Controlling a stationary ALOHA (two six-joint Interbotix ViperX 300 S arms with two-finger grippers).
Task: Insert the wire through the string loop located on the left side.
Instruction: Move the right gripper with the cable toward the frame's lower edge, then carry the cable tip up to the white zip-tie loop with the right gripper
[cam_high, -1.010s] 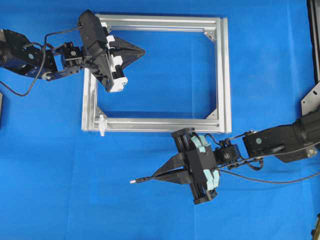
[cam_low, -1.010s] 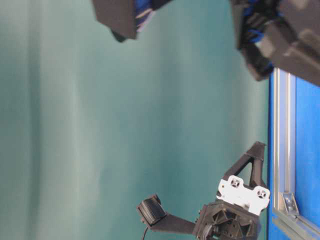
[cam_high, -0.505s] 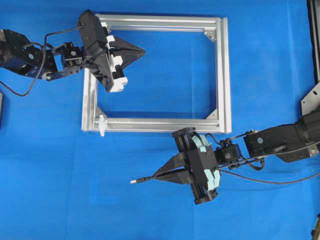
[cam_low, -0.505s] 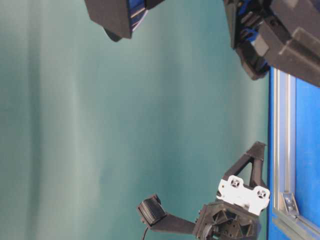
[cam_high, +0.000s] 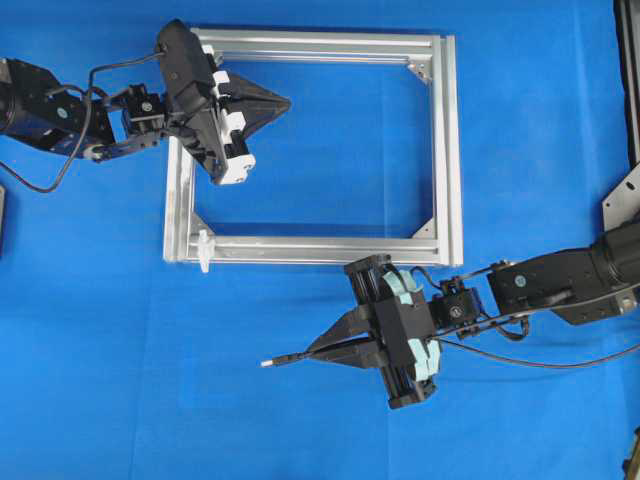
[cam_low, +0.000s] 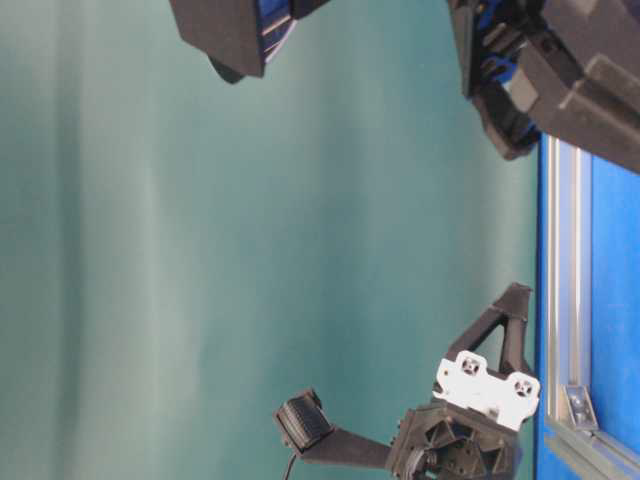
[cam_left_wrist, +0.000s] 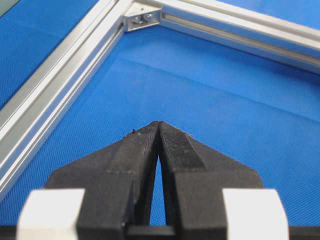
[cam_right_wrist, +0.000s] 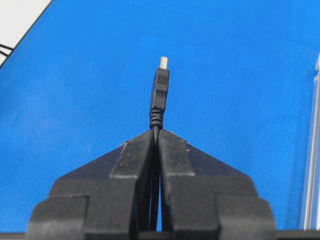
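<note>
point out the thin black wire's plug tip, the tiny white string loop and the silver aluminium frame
thin black wire (cam_right_wrist: 160, 92), right wrist view, on its plug body
tiny white string loop (cam_high: 204, 250), overhead view, at the frame's lower left corner
silver aluminium frame (cam_high: 448, 150), overhead view, on its right bar

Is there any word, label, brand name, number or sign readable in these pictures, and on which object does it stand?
None: no readable text shows in any view.
The silver aluminium frame, the thin black wire with its slim plug tip, the tiny white string loop and the blue table cover are unmarked.
The black left hand and black right hand show no lettering either.
</note>
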